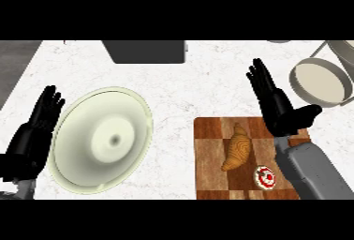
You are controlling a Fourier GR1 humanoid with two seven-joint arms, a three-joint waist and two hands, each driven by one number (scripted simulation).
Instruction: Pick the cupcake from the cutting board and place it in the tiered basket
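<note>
I take the cutting board (207,159) as my landmark. The cupcake (264,177) sits on its near right part, seen from above as a small round top with red and white icing, so it has no long axis to line up with; I can approach it from any side. Just to its left on the same board lies a croissant (237,146), long axis running roughly front to back, close to the cupcake but not touching it.

My right hand (276,105) hovers over the board's far right corner, fingers straight and pointing away from me, thumb spread out to the right, holding nothing. The cupcake lies back toward me from those fingers, beside my right forearm. So I judge the coming move to be a pull-back and a descent, not a reach forward.

My left hand (38,124) rests well left of the board, beyond the large pale bowl (76,140), fingers straight and empty. It is much farther from the cupcake, so the right hand is the one for the pick.

The tiered basket (319,82) stands beyond the board's far right corner, near my right fingertips, a short carry once I have the cupcake.
</note>
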